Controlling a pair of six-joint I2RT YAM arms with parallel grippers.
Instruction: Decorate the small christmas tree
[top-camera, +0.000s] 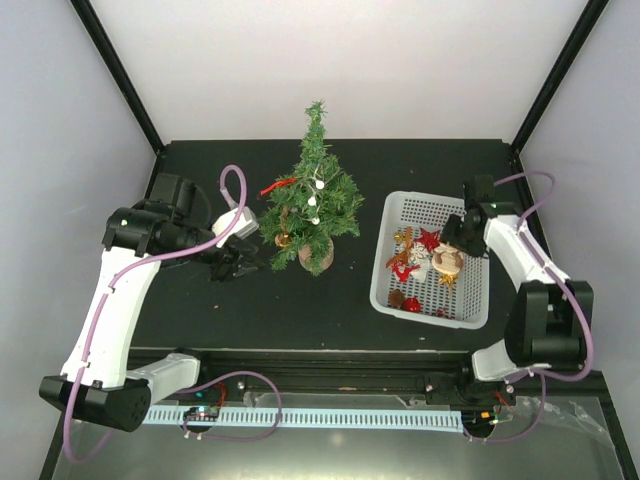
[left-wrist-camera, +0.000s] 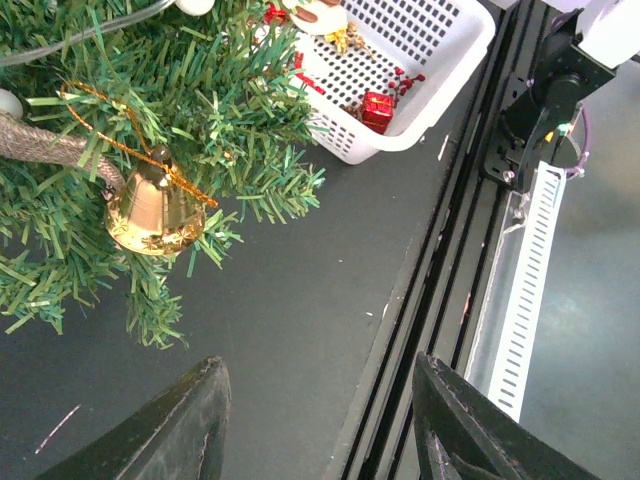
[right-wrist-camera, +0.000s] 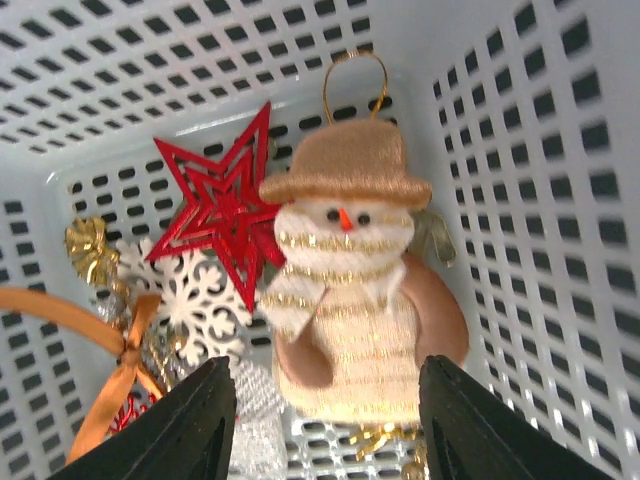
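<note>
Small green bristly christmas tree (top-camera: 338, 205) upright around the middle of black table (top-camera: 200, 310), brown pot down, long axis vertical, pointed top up. Already hung with shiny gold metal bell (left-wrist-camera: 150, 212), red ribbon bow (top-camera: 278, 185) and a few white baubles (top-camera: 313, 200). Left end effector (left-wrist-camera: 318, 400) high, just beside the tree's branches on its left side, fingers half open, nothing between them, not touching the bell. Right end effector (right-wrist-camera: 325, 400) down inside white perforated plastic basket (top-camera: 430, 318), well apart from the tree on its right, also half open and empty. Straight ahead of it, centred in the gap: beige fabric snowman ornament with brown hat and gold loop (right-wrist-camera: 345, 310). Snowman's long axis runs crosswise to the line between the two fingers, hat and loop at the far end, base nearest, so closing likely pinches the body across its width. Leaning against its side, red openwork star (right-wrist-camera: 225, 215); below the star, white snowflake (right-wrist-camera: 195, 300); further left, orange ribbon (right-wrist-camera: 60, 310). Probable next step: pick the snowman, then carry leftward to the tree. Left arm nearer the tree, right arm nearer the ornaments. No brand, label or readable writing anywhere.
</note>
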